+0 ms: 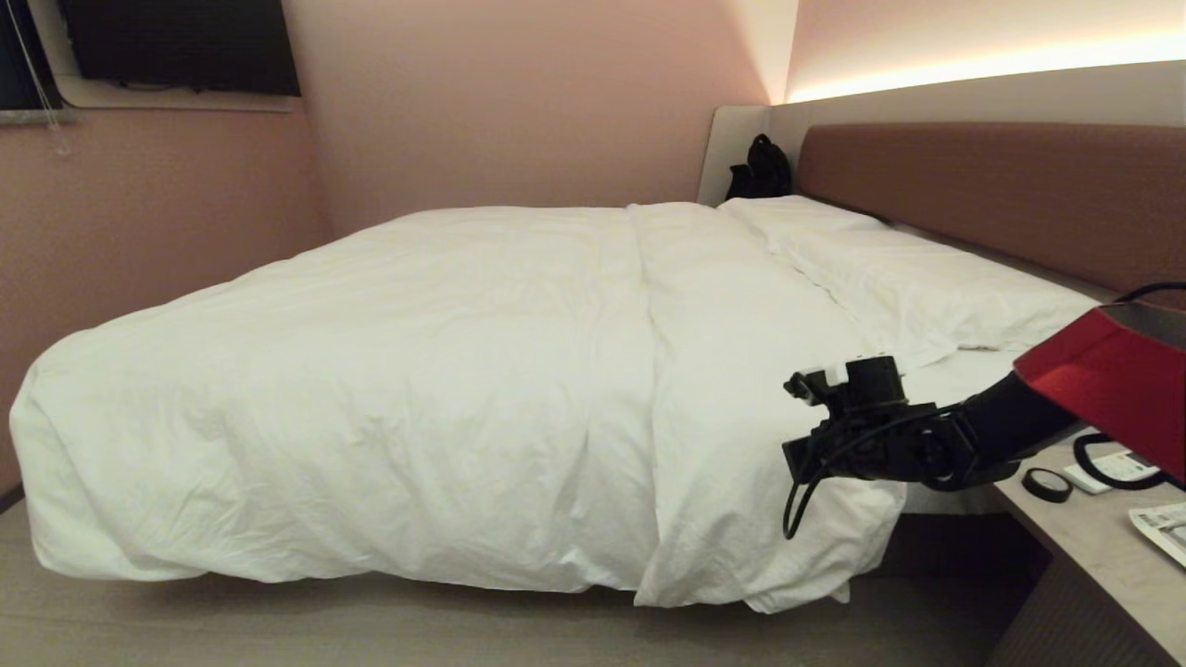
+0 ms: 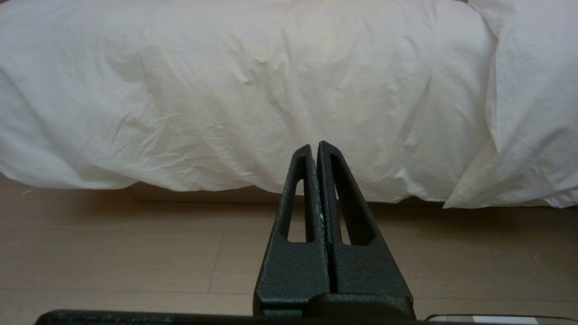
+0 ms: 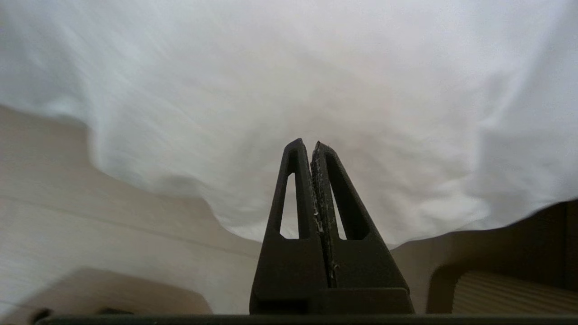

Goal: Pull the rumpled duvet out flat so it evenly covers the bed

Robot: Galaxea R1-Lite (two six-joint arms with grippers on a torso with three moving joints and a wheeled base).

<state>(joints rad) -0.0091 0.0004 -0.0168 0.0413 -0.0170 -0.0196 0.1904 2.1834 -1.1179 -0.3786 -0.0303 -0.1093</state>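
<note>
A puffy white duvet (image 1: 445,371) lies over most of the bed (image 1: 968,371) and hangs down its near side almost to the floor. A long fold runs across it, and a lower flap (image 1: 741,519) droops at the near right. My right gripper (image 3: 310,143) is shut and empty, pointing at the hanging duvet (image 3: 289,67) close in front of it. Its wrist (image 1: 862,435) shows beside that flap in the head view. My left gripper (image 2: 314,145) is shut on nothing, low above the floor, facing the duvet's hanging edge (image 2: 226,90).
Two flat white pillows (image 1: 927,278) lie along the reddish-brown headboard (image 1: 1001,195). A black bag (image 1: 760,167) sits in the far corner. A bedside table (image 1: 1093,547) at the right carries a tape roll (image 1: 1047,484). A wall runs along the left, with wooden floor (image 2: 135,253) in front.
</note>
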